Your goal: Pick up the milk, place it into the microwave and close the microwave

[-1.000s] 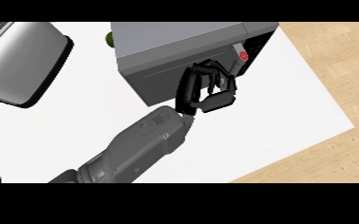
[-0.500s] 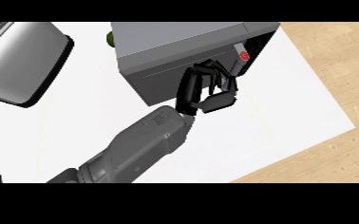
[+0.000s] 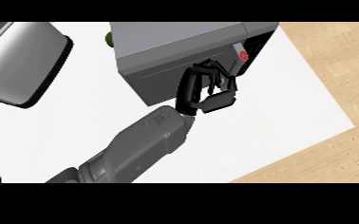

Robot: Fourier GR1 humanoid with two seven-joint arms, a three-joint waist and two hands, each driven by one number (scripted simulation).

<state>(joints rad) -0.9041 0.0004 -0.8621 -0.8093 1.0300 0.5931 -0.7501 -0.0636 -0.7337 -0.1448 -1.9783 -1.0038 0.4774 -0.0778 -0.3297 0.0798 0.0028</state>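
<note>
Curled at the centre of the frame, the robot's black left hand (image 3: 217,100) is seen at the end of its grey forearm (image 3: 140,147). Its fingers are bent in an arc with nothing visibly caught in them, and they are set against the right part of the front of the grey box-shaped microwave (image 3: 175,40), just beside the red button (image 3: 243,55). The milk is nowhere to be seen; whether it is inside the oven or hidden by the hand cannot be told. The door face looks flush, or nearly so, with the body, so the closing step is judged to be in hand or almost done. For that step to be done well, the push should be directed square to the door, near the edge beside the button, the button itself should be left untouched, and the microwave should not be slid across the white surface (image 3: 91,118) toward the small green object (image 3: 110,39) behind it.
</note>
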